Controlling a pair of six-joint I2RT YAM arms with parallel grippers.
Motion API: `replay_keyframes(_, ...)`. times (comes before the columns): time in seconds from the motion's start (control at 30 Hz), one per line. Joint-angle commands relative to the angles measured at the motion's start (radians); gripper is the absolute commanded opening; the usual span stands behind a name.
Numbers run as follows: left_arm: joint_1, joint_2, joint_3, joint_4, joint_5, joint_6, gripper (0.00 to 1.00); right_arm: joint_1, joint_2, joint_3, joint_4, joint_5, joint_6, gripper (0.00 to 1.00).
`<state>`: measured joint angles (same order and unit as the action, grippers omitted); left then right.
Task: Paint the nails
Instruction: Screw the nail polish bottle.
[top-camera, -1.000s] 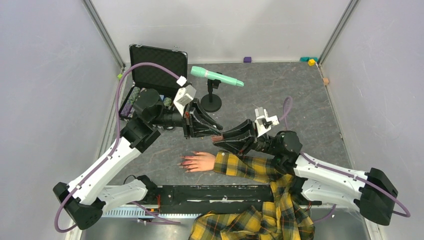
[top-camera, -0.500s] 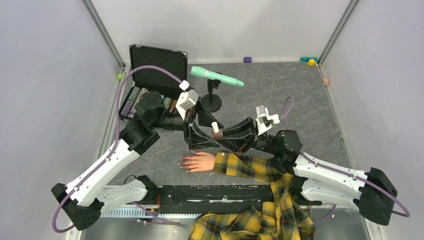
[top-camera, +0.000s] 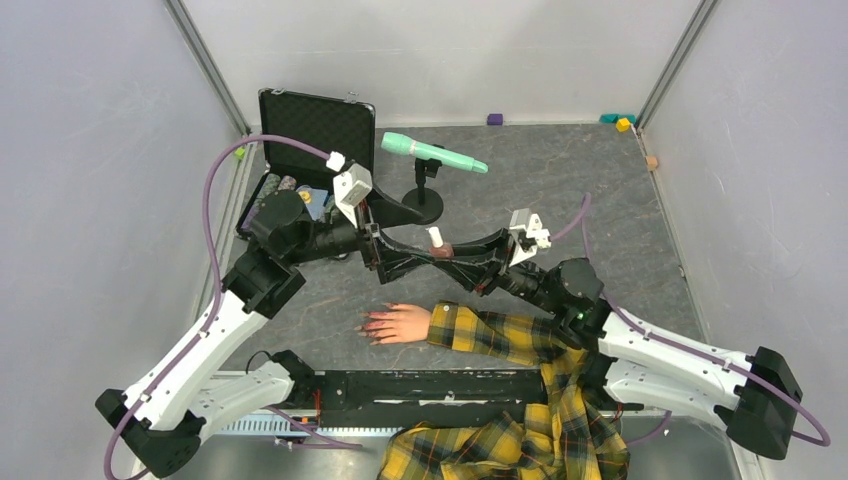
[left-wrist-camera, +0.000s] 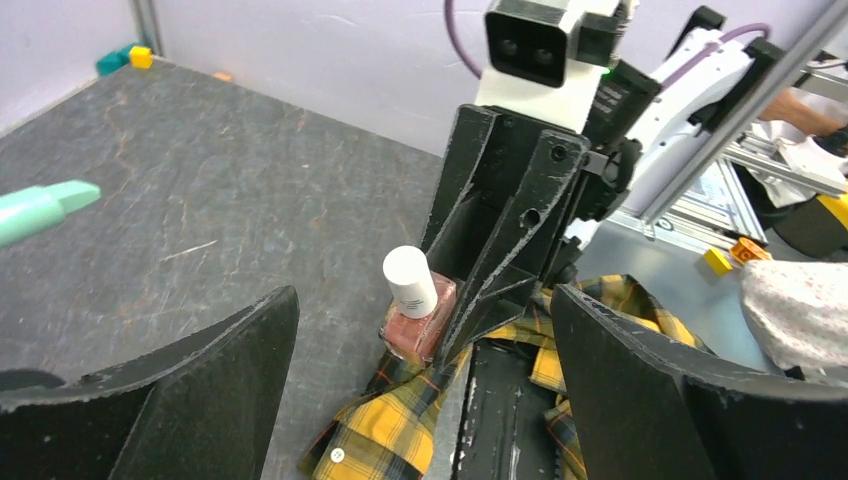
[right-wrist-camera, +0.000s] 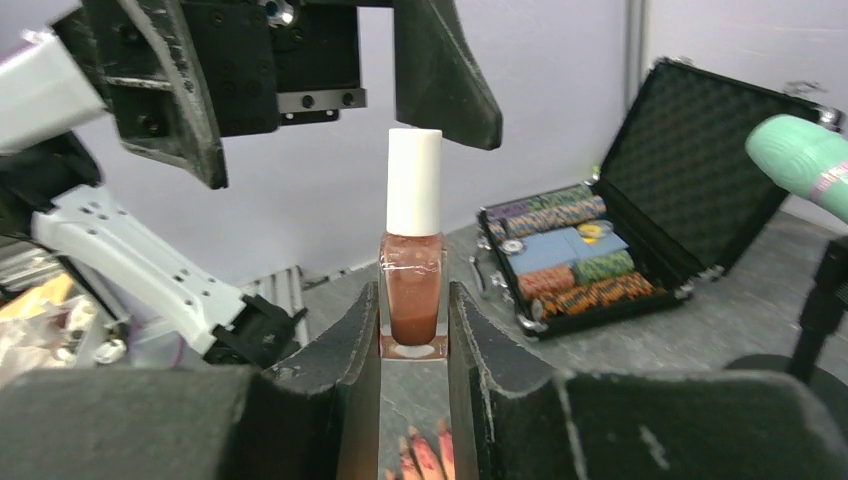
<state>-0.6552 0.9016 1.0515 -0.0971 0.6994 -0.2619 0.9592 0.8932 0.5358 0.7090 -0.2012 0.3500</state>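
Observation:
The nails (top-camera: 371, 326) are glossy red tips on a pale mannequin hand (top-camera: 402, 322) lying palm down on the table, its plaid sleeve (top-camera: 497, 335) running right. They also peek in at the bottom of the right wrist view, nails (right-wrist-camera: 424, 455). Above and behind the hand, my right gripper (top-camera: 447, 250) (right-wrist-camera: 413, 300) is shut on a pinkish-brown polish bottle (top-camera: 438, 246) (right-wrist-camera: 412, 285) with a white cap, held upright. My left gripper (top-camera: 408, 238) (left-wrist-camera: 425, 300) faces it, jaws wide open on either side of the bottle (left-wrist-camera: 417, 318) without touching it.
An open black case (top-camera: 312, 128) with poker chips (right-wrist-camera: 565, 250) sits at the back left. A mint-green microphone (top-camera: 432, 152) on a black stand rises just behind the grippers. Small coloured blocks (top-camera: 623, 122) lie by the back wall. A black rail (top-camera: 420, 385) runs along the near edge.
My left gripper opened wide, let go of the bottle's cap and shifted slightly toward the back. The right gripper, still holding the bottle, moved slightly toward the back.

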Motion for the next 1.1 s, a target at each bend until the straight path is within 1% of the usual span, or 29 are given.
replay_keyframes(0.0, 0.012, -0.009, -0.027, 0.06, -0.087, -0.028, 1.0, 0.011, 0.017, 0.07, -0.054, 0.089, -0.08, 0.0)
replay_keyframes(0.07, 0.014, 0.016, -0.025, 0.056, -0.105, -0.051, 1.0, 0.041, 0.029, 0.09, -0.109, 0.168, -0.135, 0.0)
replay_keyframes(0.2, 0.022, 0.061, -0.023, 0.058, -0.12, -0.1, 1.0, 0.12, 0.066, 0.142, -0.22, 0.389, -0.225, 0.0)
replay_keyframes(0.27, 0.023, 0.073, -0.022, 0.042, -0.158, -0.109, 1.0, 0.144, 0.086, 0.164, -0.243, 0.441, -0.257, 0.0)
replay_keyframes(0.37, 0.022, 0.095, 0.004, -0.028, -0.225, -0.099, 0.96, 0.189, 0.105, 0.17, -0.228, 0.515, -0.299, 0.0)
replay_keyframes(0.4, 0.023, 0.103, 0.011, -0.048, -0.243, -0.098, 0.94, 0.194, 0.111, 0.172, -0.226, 0.524, -0.304, 0.0)
replay_keyframes(0.43, 0.025, 0.107, 0.014, -0.053, -0.248, -0.099, 0.9, 0.198, 0.118, 0.176, -0.227, 0.53, -0.305, 0.0)
replay_keyframes(0.53, 0.026, 0.112, 0.01, -0.042, -0.228, -0.104, 0.76, 0.207, 0.139, 0.195, -0.242, 0.549, -0.314, 0.0)
replay_keyframes(0.57, 0.025, 0.116, 0.011, -0.042, -0.223, -0.107, 0.74, 0.209, 0.145, 0.2, -0.244, 0.554, -0.317, 0.0)
replay_keyframes(0.63, 0.026, 0.118, 0.014, -0.044, -0.221, -0.109, 0.67, 0.214, 0.155, 0.204, -0.244, 0.562, -0.324, 0.0)
replay_keyframes(0.7, 0.026, 0.12, 0.01, -0.042, -0.218, -0.112, 0.63, 0.217, 0.161, 0.206, -0.245, 0.569, -0.327, 0.0)
replay_keyframes(0.8, 0.026, 0.135, 0.013, -0.039, -0.198, -0.12, 0.61, 0.219, 0.162, 0.207, -0.246, 0.579, -0.33, 0.0)
replay_keyframes(0.87, 0.026, 0.148, 0.017, -0.044, -0.181, -0.122, 0.57, 0.22, 0.159, 0.205, -0.247, 0.587, -0.334, 0.0)
replay_keyframes(1.0, 0.026, 0.16, 0.018, -0.035, -0.153, -0.132, 0.54, 0.222, 0.153, 0.202, -0.25, 0.601, -0.338, 0.0)
replay_keyframes(1.07, 0.026, 0.162, 0.018, -0.033, -0.147, -0.132, 0.49, 0.223, 0.152, 0.202, -0.252, 0.604, -0.34, 0.0)
